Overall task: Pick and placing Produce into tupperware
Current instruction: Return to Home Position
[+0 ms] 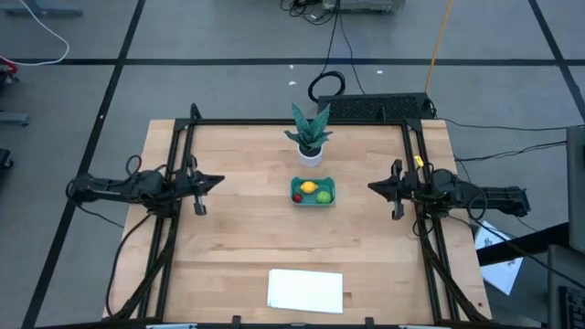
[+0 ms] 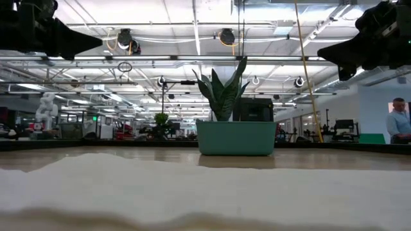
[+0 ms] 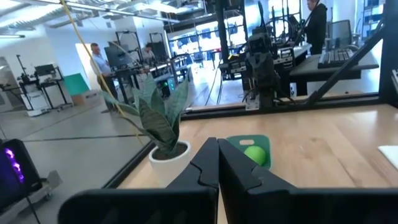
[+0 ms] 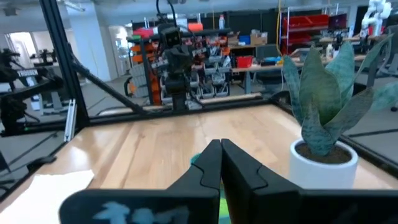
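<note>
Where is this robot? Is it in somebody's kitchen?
No, it looks like a big robot lab or workshop. Beyond the wooden table are workbenches with computer screens, red shelves of gear, and a person standing by a desk.

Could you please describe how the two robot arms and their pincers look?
The left arm and the right arm are both slim, jointed and nearly black, with thin black cables looping beside them. The left pincer and the right pincer each have two matte black fingers tapering to a wedge-like point. Pale markings are visible on the right pincer's base.
</note>
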### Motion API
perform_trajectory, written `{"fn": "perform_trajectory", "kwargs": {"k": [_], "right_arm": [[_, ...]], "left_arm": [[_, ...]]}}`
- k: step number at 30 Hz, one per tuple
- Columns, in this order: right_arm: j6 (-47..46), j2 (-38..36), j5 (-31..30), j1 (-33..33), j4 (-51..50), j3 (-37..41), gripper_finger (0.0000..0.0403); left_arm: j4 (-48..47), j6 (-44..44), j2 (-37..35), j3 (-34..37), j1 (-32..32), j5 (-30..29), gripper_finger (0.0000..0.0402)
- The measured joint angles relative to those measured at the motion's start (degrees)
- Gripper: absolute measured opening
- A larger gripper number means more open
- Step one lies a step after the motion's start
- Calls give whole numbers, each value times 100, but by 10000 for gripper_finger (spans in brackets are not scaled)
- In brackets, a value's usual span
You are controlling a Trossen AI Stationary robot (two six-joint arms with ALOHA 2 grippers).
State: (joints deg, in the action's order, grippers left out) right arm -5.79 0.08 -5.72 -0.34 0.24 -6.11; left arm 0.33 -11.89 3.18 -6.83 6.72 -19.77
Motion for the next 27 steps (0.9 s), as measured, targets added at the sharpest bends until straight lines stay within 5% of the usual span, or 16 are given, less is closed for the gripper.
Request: {"fn": "perform_trajectory", "kwargs": {"k": [17, 27], "right_arm": [[-173, 0, 4, 2, -80, 0, 0], [-255, 0, 4, 2, -54, 0, 0]], "left_arm": [[-271, -30, -308, 220, 4, 32, 0], [78, 260, -307, 459, 4, 909, 0]]}}
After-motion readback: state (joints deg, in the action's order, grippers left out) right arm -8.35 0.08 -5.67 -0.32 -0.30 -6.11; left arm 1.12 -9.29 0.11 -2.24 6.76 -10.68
